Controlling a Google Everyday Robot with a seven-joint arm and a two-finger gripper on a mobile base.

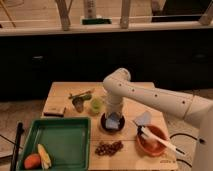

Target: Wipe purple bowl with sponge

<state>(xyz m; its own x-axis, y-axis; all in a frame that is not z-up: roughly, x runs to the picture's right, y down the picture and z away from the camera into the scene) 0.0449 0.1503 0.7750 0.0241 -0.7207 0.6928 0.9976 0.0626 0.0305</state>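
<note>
— Where is the small dark purple, almost black round bowl (113,123)?

— Near the middle of the light wooden bench (65,93), just right of the green rectangular plastic tray (60,141). The flat light-blue rectangular sponge (114,120) lies inside it.

— And the pincer (113,113)?

— The white robot arm (150,95) bends down from the right, and the pincer hangs straight over the bowl, right at the sponge. It is shut; whether it is clenched on the sponge, I cannot tell.

— What else stands on the bench?

— An orange-red round bowl (151,139) with a white utensil (159,141) across it sits to the right, and a pale blue-grey cloth with pointed corners (143,118) lies between the two bowls. A cluster of dark reddish-brown grapes (109,148) lies in front of the purple bowl. A small light-green cup (96,104) stands just behind-left of it. In the tray's near corner rest an orange round fruit (32,160) and a yellow corn cob (44,156).
</note>
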